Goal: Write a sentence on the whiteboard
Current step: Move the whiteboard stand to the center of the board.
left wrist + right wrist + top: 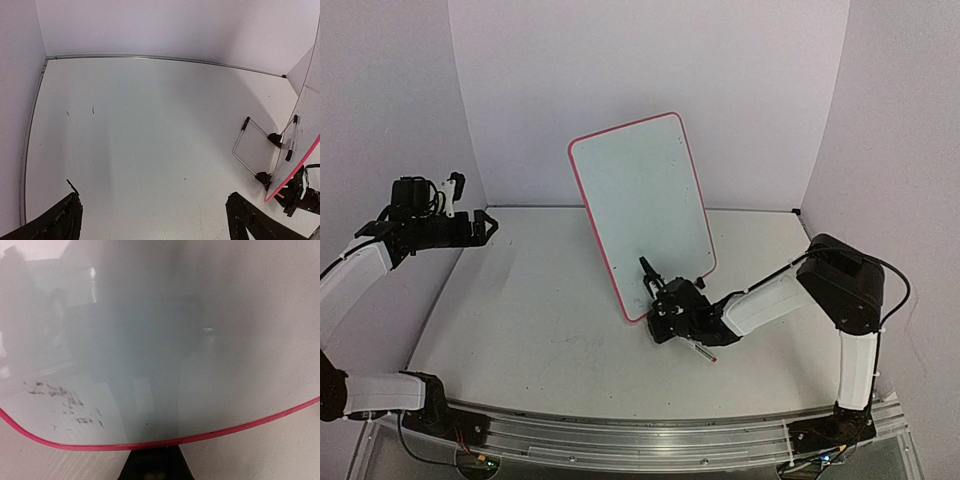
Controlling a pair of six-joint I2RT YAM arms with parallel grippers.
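The whiteboard (640,215) leans back on its wire stand mid-table, a glossy white face inside a red-pink rim. The sentence is out of view; only faint dark specks (62,400) mark the board's lower left. My right gripper (655,290) sits low at the board's bottom edge, its dark fingers closed just under the rim (165,442). A slim red-tipped marker (704,352) pokes out beneath that wrist; I cannot tell whether it is held. My left gripper (485,225) hovers high at the far left, open with nothing between its fingers (65,220).
The wire stand (250,145) with black clips props the board from behind. The board's edge (300,145) and the right gripper (302,192) show at the right of the left wrist view. White walls close the table's back and sides.
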